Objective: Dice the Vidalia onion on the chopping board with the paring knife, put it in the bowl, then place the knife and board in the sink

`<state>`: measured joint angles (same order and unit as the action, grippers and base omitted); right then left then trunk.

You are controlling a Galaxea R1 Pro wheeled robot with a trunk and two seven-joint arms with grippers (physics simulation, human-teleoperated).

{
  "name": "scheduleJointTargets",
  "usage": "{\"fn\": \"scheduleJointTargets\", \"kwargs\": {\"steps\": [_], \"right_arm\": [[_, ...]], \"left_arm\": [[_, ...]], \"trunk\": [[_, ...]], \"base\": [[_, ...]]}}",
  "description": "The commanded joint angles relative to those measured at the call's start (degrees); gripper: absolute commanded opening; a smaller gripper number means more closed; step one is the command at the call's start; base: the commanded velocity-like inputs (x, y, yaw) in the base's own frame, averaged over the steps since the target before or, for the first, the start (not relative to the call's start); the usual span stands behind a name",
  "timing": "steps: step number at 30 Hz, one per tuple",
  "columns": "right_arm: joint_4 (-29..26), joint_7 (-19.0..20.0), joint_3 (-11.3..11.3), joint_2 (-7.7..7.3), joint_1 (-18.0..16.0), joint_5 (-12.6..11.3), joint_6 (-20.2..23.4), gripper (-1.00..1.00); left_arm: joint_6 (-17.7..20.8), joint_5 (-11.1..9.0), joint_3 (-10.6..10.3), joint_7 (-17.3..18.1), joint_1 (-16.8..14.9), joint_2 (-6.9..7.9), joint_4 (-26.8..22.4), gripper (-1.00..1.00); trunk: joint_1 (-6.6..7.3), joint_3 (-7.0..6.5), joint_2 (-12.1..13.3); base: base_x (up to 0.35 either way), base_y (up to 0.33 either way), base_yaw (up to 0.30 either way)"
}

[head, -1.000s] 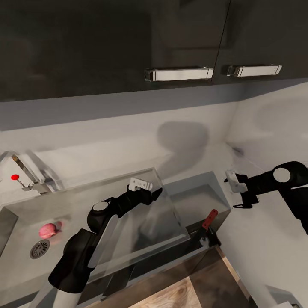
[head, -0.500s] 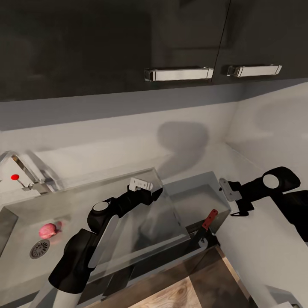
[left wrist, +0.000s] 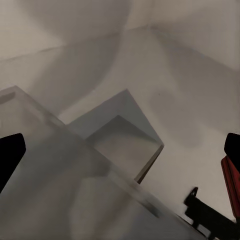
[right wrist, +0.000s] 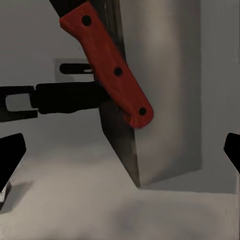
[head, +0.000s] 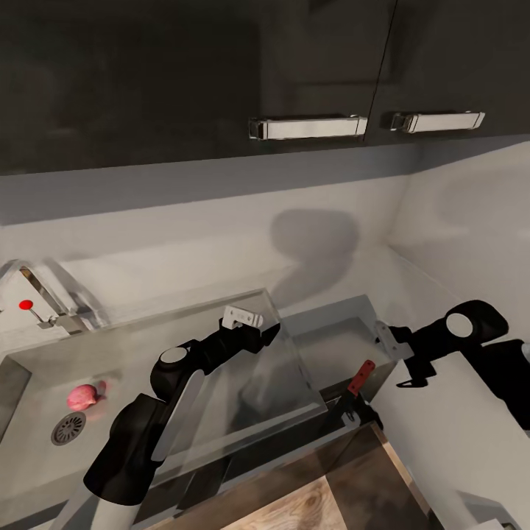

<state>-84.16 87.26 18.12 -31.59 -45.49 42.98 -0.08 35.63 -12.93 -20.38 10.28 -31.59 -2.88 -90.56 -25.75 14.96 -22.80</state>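
Since one second ago, my right claw (head: pixel 414 368) has dropped lower and closer to the knife (head: pixel 360 377); my left arm, the onion (head: pixel 82 397) and the knife lie unchanged.

Onion: a small pinkish-red lump on the sink (head: pixel 44 434) floor, just beside the round drain (head: pixel 68 428), below the tap (head: pixel 40 298) with its red dot.

Knife: red handle with three dark rivets (right wrist: pixel 107 65), tilted, resting against the corner of a grey box-like block (head: pixel 338 342) at the worktop (head: pixel 456 427) edge.

Left claw (head: pixel 271 333) hovers over the steel drainboard (head: pixel 243 397); the wrist view shows its dark fingertips (left wrist: pixel 10 155) spread wide. Right claw: fingertips (right wrist: pixel 10 155) stand far apart at the frame edges, holding nothing.

Head view places the right claw near the handle, not touching. Right wrist view adds the rivets and a dark arm (right wrist: pixel 60 97) crossing behind the handle.
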Motion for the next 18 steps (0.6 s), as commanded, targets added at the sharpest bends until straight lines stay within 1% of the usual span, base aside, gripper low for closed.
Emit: {"fn": "scheduleJointTargets", "kwargs": {"steps": [1, 3, 4, 6, 7, 9, 18], "right_arm": [[0.0, 0.1, 0.2, -0.05, 0.1, 0.2, 0.0, 1.00], [0.0, 0.1, 0.8, -0.05, 0.3, 0.2, 0.1, 1.00], [0.0, 0.1, 1.6, -0.05, 0.6, 0.2, 0.1, 1.00], [0.0, 0.1, 4.1, -0.05, 0.9, 0.2, 0.3, 1.00], [0.0, 0.1, 4.9, -0.05, 0.9, 0.2, 0.4, 1.00], [0.0, 0.1, 5.6, -0.05, 1.0, 0.2, 0.7, 1.00], [0.0, 0.0, 6.5, -0.05, 1.0, 0.2, 1.0, 1.00]], "left_arm": [[0.4, -0.2, 0.0, 0.1, 0.0, -0.02, -0.1, 1.00], [0.4, -0.2, 0.0, 0.1, 0.0, -0.02, -0.1, 1.00], [0.4, -0.2, 0.0, 0.1, 0.0, -0.02, -0.1, 1.00], [0.4, -0.2, 0.0, 0.1, 0.0, -0.02, -0.1, 1.00], [0.4, -0.2, 0.0, 0.1, 0.0, -0.02, -0.1, 1.00], [0.4, -0.2, 0.0, 0.1, 0.0, -0.02, -0.1, 1.00], [0.3, -0.2, 0.0, 0.1, 0.0, -0.02, -0.1, 1.00]], "trunk": [[-0.03, 0.11, -0.1], [-0.03, 0.11, -0.1], [-0.03, 0.11, -0.1], [-0.03, 0.11, -0.1], [-0.03, 0.11, -0.1], [-0.03, 0.11, -0.1], [-0.03, 0.11, -0.1]], "base": [[0.000, 0.000, 0.000], [0.000, 0.000, 0.000], [0.000, 0.000, 0.000], [0.000, 0.000, 0.000], [0.000, 0.000, 0.000], [0.000, 0.000, 0.000], [0.000, 0.000, 0.000]]}}
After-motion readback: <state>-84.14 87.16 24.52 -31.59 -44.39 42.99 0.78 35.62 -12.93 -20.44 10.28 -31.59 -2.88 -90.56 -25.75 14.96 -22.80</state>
